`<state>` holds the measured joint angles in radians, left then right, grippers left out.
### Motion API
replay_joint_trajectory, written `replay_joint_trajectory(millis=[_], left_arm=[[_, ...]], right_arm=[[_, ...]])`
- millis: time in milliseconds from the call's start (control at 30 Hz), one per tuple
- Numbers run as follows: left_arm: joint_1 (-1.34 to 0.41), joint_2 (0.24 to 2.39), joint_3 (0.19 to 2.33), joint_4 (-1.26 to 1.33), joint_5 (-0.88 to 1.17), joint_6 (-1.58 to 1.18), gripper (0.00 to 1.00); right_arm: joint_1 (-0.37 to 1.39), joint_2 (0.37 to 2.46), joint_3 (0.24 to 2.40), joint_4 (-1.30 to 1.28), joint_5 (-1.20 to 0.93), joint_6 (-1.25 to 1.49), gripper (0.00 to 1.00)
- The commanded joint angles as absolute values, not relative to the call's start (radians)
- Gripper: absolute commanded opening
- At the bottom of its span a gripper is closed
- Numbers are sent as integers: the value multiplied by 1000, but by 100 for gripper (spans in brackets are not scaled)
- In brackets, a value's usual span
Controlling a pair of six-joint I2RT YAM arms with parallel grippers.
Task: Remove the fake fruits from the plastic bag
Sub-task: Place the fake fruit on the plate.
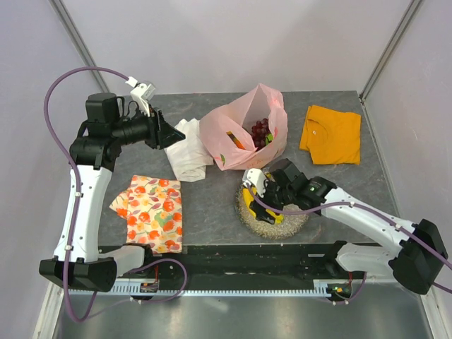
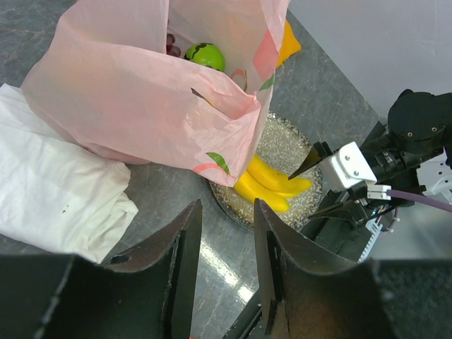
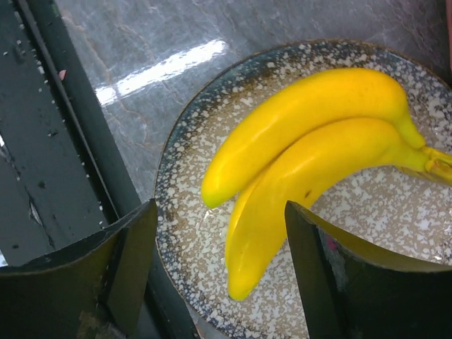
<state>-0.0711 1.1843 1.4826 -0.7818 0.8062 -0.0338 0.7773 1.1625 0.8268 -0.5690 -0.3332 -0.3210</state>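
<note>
1. On the grey stone-patterned desk point(image 1: 212, 205), the thin translucent pink plastic bag point(image 1: 240, 120) stands at the far middle with its mouth open, its side touching a crumpled white cloth point(image 1: 189, 155) on its left.
2. Inside the bag lie a bunch of dark purple plastic grapes point(image 1: 261, 131) and a glossy round green fruit point(image 2: 205, 55).
3. The glossy yellow plastic banana bunch point(image 3: 311, 141) is out of the bag and lies in a round glittery silver dish point(image 3: 191, 240) just in front of it.
4. The right gripper point(image 1: 256, 185) hangs low over the dish, its fingers wide apart on either side of the bananas and not touching them.
5. The left gripper point(image 2: 226, 219) hovers above the white cloth, pointed towards the bag; its fingers stand partly apart with nothing between them.
6. A folded orange T-shirt point(image 1: 330, 134) lies at the far right, well apart from the bag, and a fruit-patterned cloth point(image 1: 150, 212) lies near the left arm's base.
</note>
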Motion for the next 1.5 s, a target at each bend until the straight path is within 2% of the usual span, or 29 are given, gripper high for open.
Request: replay_joint_trajectory(millis=[0,133,367,400,567,667,733,767,833,1133,1333,1367,1433,1467], left_arm=[[-64,1186,1482,-749,838,-58,43],[-64,1184,1483,-750,839,-58,43],[-60,1157,1467,-753,825,-52,43],[-58,1152,1459,-755,825,-49,43],[-45,1124,1431,-759,821,-43,43],[-37,1114,1420,-761,821,-44,43],[-32,1111,1419,-761,821,-44,43],[-31,1111,1419,-764,821,-46,43],[-29,1112,1414,-764,825,-48,43],[-26,1124,1420,-762,830,-51,43],[-21,1129,1419,-764,831,-52,43],[-21,1131,1420,-762,830,-51,43],[-20,1135,1424,-767,825,-49,43],[-18,1140,1427,-767,824,-40,44]], right_arm=[[782,1213,853,-506,-221,-174,81],[773,1272,890,-488,-20,-48,85],[735,1359,913,-474,-26,109,83],[735,1371,908,-466,-34,109,76],[735,1387,905,-445,-165,172,56],[733,1399,931,-442,-172,201,35],[729,1407,949,-443,-169,213,29],[729,1414,971,-443,-163,236,21],[729,1425,991,-440,-167,250,19],[729,1463,1016,-436,-186,298,25],[736,1468,999,-442,-196,322,44],[738,1471,997,-443,-205,325,51],[739,1480,996,-446,-221,342,56],[738,1482,997,-456,-216,351,63]])
